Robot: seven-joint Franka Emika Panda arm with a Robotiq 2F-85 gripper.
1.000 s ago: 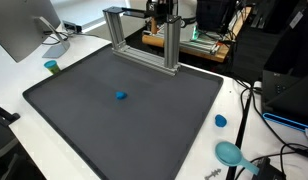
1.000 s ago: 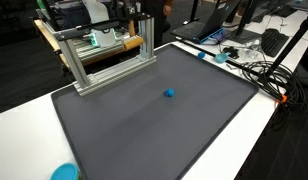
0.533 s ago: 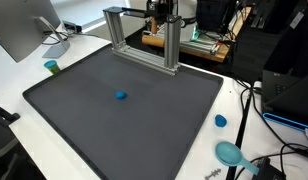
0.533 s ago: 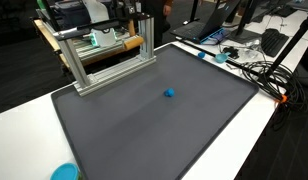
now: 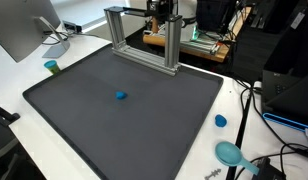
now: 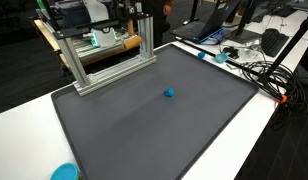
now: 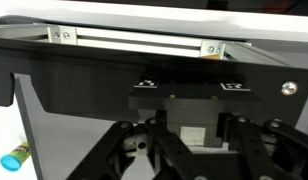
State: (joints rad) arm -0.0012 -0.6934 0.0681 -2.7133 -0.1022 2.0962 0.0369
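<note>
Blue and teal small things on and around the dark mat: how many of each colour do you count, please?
Blue: 2 (small piece on the mat; round cap on the white table)
Teal: 2 (shallow round dish near the mat's corner; small cylinder beside the mat's edge)
Total: 4

2 exterior views: both raised, oblique, mid-distance, facing the dark mat [image 5: 94, 130] from differing edges; both share mat and aluminium frame [image 6: 149, 40]. Wrist view: high, very near, facing frame.
</note>
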